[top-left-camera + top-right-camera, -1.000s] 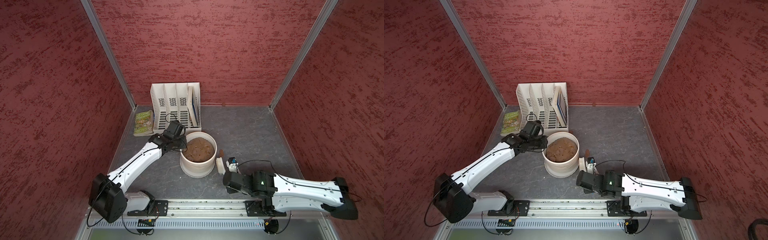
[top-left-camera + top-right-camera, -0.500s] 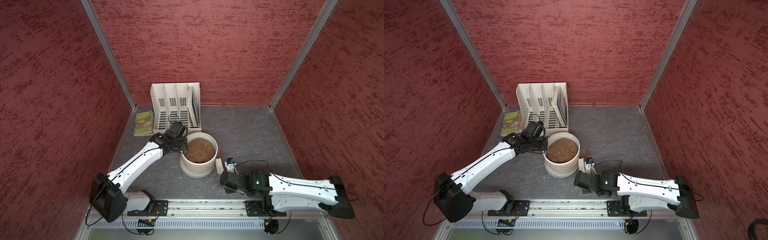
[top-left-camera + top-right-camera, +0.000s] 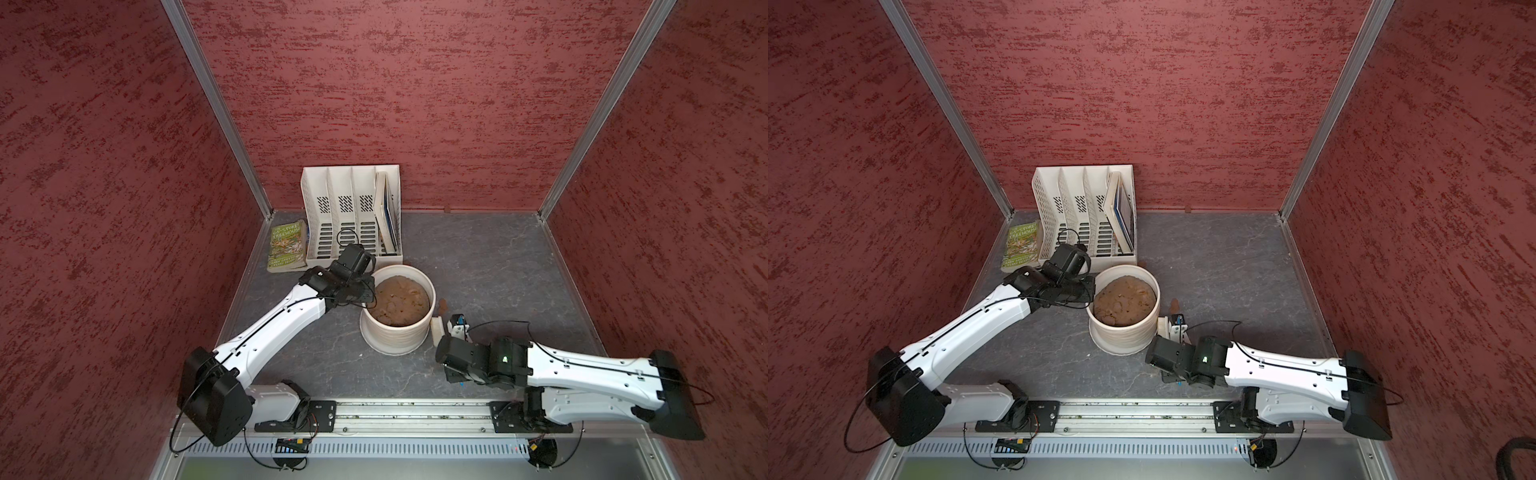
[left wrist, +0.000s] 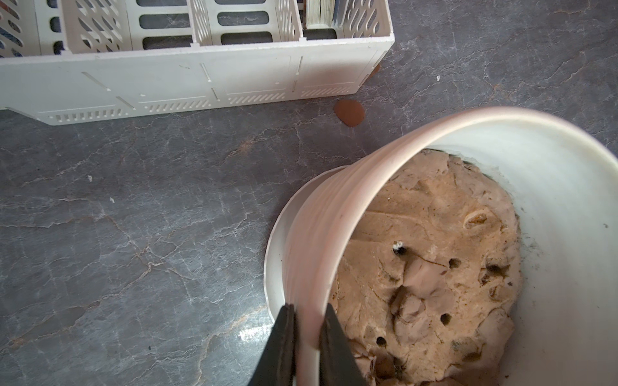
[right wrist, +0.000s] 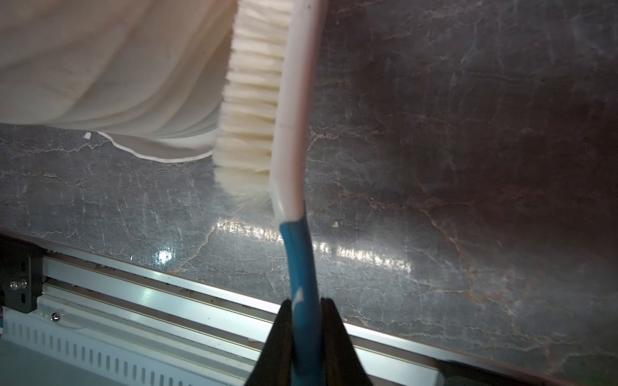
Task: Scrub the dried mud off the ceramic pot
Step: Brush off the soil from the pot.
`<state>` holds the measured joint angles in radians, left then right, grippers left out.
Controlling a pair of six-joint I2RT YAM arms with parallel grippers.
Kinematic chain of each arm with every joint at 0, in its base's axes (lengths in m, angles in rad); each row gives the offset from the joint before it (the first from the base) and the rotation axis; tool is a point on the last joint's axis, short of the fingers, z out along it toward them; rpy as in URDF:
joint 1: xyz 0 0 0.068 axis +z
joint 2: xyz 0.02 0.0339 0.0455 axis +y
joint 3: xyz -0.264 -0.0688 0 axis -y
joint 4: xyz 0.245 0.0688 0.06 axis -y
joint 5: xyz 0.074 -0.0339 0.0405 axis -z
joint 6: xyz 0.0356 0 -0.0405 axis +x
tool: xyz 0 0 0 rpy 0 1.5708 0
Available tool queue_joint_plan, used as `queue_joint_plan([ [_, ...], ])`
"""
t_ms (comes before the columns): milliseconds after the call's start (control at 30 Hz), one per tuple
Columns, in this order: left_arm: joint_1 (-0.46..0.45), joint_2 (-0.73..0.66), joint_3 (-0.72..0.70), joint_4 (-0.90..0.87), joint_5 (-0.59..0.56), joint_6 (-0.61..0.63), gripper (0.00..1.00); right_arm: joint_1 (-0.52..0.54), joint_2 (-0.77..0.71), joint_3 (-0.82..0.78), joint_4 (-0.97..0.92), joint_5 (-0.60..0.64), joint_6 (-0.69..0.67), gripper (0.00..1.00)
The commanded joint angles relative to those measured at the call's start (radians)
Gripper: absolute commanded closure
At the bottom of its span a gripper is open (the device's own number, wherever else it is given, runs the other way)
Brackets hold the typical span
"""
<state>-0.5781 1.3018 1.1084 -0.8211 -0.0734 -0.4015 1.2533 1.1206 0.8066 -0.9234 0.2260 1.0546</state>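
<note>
Bristles of the white-headed, blue-handled scrub brush press against the right outer wall of the wide cream-white ridged ceramic pot. The pot stands mid-table on the grey stone-patterned tabletop, filled with a lumpy brown soil mound. The right gripper is clenched on the brush's blue handle. The left gripper pinches the pot's left rim, one finger outside the wall and one inside above the soil. A flat oval flake of dried mud lies on the table between the pot and the near right corner of the white slotted file organiser. Another flake lies just right of the pot. A green paperback book lies left of the organiser.
</note>
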Motion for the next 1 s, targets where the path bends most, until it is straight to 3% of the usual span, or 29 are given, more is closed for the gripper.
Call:
queue_joint_plan([
  [0, -0.008, -0.036, 0.014, 0.014, 0.035, -0.012, 1.0, -0.036, 0.016, 0.043, 0.04, -0.02, -0.068, 1.0],
  [500, -0.014, -0.04, 0.002, -0.004, 0.1, 0.057, 1.0, -0.231, 0.084, 0.038, 0.117, -0.128, -0.215, 1.0],
  [767, -0.008, -0.063, -0.021, -0.016, 0.09, 0.072, 1.0, -0.282, 0.126, 0.024, 0.109, -0.144, -0.22, 1.0],
  [967, 0.018, -0.109, -0.039, -0.044, 0.071, 0.073, 1.0, -0.307, 0.073, -0.006, 0.042, -0.097, -0.195, 1.0],
])
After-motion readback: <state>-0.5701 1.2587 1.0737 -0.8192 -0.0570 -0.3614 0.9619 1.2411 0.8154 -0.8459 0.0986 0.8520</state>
